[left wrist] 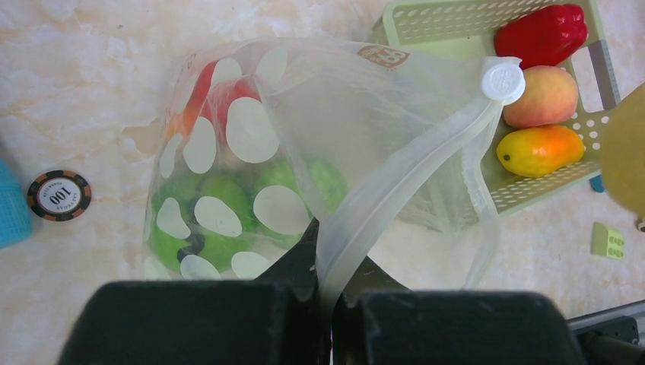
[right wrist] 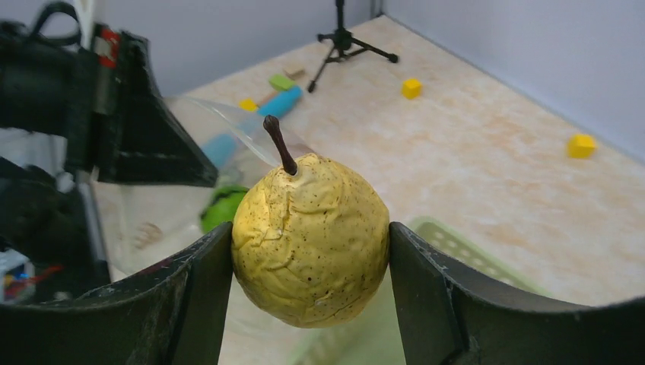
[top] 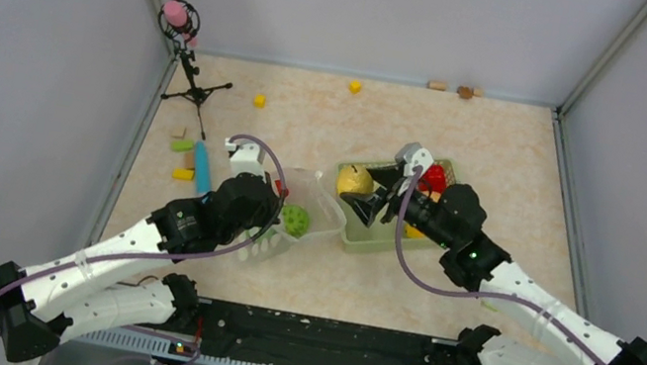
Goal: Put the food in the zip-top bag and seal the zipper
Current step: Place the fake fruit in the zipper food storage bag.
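Note:
My left gripper (left wrist: 328,293) is shut on the mouth edge of the clear dotted zip-top bag (left wrist: 251,144), pinching its whitish zipper strip (left wrist: 411,175) and holding the mouth up. The bag (top: 299,213) holds a knobbly green ball and a red-orange piece (left wrist: 209,95). My right gripper (right wrist: 310,251) is shut on a yellow speckled pear (right wrist: 310,239) and holds it (top: 355,181) above the green basket's left end, just right of the bag. A red pepper (left wrist: 541,32), a peach (left wrist: 541,95) and a yellow-orange mango (left wrist: 538,148) lie in the basket (left wrist: 441,19).
The pale green basket (top: 370,236) stands right of the bag. A small black tripod with a pink ball (top: 187,68) is at the back left. Yellow cubes (top: 259,100), coloured blocks (top: 186,158), a blue cylinder (top: 202,166) and a poker chip (left wrist: 59,195) lie around.

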`<state>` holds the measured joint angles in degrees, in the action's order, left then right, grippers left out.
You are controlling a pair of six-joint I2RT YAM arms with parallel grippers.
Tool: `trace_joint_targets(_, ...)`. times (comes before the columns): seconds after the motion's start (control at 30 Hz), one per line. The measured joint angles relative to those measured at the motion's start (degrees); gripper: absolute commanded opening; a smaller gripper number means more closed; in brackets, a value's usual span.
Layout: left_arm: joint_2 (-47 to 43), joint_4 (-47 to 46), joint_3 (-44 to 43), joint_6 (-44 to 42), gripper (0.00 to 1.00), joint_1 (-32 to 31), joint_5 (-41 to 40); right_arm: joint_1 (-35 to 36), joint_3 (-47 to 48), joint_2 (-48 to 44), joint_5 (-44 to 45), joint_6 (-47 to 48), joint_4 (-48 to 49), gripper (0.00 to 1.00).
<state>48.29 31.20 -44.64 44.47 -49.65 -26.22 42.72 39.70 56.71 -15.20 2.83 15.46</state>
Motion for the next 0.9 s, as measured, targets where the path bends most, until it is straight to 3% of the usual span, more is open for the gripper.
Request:
trace_joint_targets(0.13, 0.0, 0.0, 0.0, 0.0, 0.0, 0.0, 0.6, 5.9, 0.0, 4.7, 3.7, -11.5, 4.0, 0.27)
trace_joint_targets(0.23, 0.0, 0.0, 0.0, 0.0, 0.0, 0.0, 1.2, 12.2, 0.1, 9.6, 8.3, -15.0, 5.2, 0.27)
trace_joint_targets(0.47, 0.0, -0.1, 0.0, 0.0, 0.0, 0.0, 2.8, 21.1, 3.3, 20.7, 27.7, -26.6, 3.5, 0.29)
trace_joint_targets(0.67, -0.1, -0.8, 0.0, -0.2, 0.0, 0.0, 5.0, 22.0, 12.6, 30.3, 39.6, -35.3, 0.5, 0.46)
trace_joint_targets(0.9, -0.2, 0.0, 0.1, -0.8, 0.0, 0.0, 6.1, 22.2, 21.3, 36.2, 45.5, -41.7, -5.6, 0.68)
